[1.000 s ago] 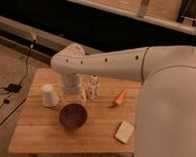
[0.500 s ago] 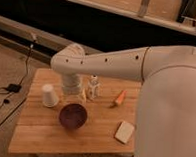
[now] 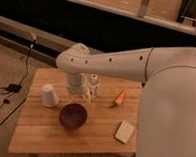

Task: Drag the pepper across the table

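The white arm [image 3: 122,64] hides the right edge of the bench [image 3: 43,135]. Just behind the dark bowl [image 3: 72,115], the end effector [image 3: 80,97] hangs spread and empty. The pepper [image 3: 120,98], small, orange and tapered, lies well right of the bowl.

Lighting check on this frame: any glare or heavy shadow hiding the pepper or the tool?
Camera view: warm, dim light, dark background, no glare on the table. Pepper plainly visible, not shadowed by the arm. Tool hangs open just behind the dark bowl, unobscured.
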`<state>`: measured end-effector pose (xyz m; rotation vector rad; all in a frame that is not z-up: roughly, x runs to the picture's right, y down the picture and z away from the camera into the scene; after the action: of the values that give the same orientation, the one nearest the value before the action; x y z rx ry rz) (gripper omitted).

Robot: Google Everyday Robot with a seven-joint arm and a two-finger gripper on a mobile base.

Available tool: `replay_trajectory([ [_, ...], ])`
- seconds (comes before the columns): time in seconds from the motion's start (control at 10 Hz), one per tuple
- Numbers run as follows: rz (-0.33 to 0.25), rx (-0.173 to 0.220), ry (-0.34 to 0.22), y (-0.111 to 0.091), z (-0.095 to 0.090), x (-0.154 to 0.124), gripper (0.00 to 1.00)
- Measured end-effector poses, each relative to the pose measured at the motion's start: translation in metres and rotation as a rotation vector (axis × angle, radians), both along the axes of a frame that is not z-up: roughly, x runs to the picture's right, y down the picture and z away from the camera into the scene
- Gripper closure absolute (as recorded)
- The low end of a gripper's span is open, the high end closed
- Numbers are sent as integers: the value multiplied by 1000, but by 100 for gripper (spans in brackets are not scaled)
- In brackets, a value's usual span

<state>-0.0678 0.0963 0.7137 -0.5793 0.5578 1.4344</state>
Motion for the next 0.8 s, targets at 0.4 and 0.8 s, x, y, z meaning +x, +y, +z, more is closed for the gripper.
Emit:
replay_trajectory([
  [0.4,64,37,38,-13,15,46,35],
  [0.8,142,46,120,-4,31,102,35],
])
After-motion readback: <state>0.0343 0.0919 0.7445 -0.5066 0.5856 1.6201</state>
